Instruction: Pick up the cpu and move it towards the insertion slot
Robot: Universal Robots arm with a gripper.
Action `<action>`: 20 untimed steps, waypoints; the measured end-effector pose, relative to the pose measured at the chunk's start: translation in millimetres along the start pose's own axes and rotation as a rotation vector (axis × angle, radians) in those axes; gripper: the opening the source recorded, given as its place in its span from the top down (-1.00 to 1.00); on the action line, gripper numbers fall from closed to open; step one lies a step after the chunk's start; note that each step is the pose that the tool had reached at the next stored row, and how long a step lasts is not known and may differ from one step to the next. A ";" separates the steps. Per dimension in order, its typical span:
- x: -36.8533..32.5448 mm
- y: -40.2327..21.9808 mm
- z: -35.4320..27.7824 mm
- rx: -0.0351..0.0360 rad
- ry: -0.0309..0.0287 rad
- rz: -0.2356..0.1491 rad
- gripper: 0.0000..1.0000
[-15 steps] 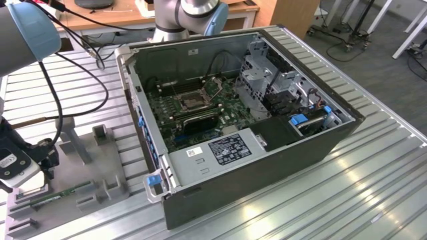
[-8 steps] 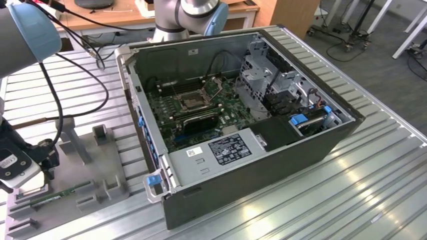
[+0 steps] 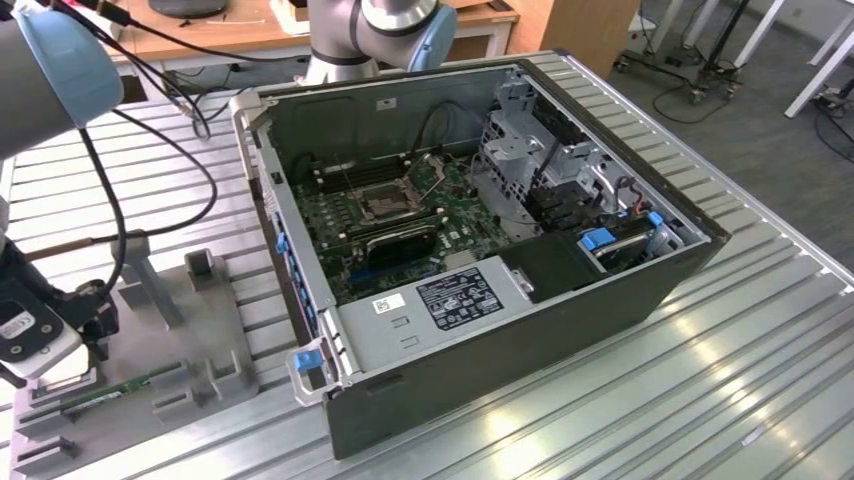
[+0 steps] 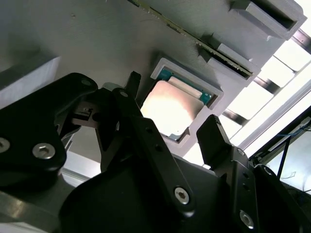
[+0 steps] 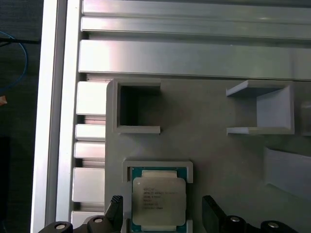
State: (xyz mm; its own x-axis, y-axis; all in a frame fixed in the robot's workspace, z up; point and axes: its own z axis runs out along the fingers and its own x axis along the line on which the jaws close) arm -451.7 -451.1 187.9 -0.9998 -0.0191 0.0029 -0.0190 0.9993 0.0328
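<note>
Silver ribbed table (image 3: 747,380) carries an open computer case (image 3: 534,330), the insertion slot (image 3: 383,205) on its board (image 3: 461,235). Close by, a grey tray (image 5: 209,145) keeps the cpu (image 5: 158,201) flat in a square pocket (image 5: 158,165), printed face up. The gripper (image 5: 163,204) hovers over it, fingers (image 5: 115,208) wide, one each side.

Illegible print on the cpu (image 5: 158,199) and power-supply label (image 3: 454,294)
</note>
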 end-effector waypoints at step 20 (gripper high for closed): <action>0.0 -0.1 6.4 -0.0001 -0.0002 0.000 -0.47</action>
State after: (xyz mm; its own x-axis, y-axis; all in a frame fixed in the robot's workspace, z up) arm -451.6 -451.0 181.5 -0.9998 -0.0191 0.0027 -0.0190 0.9993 0.0328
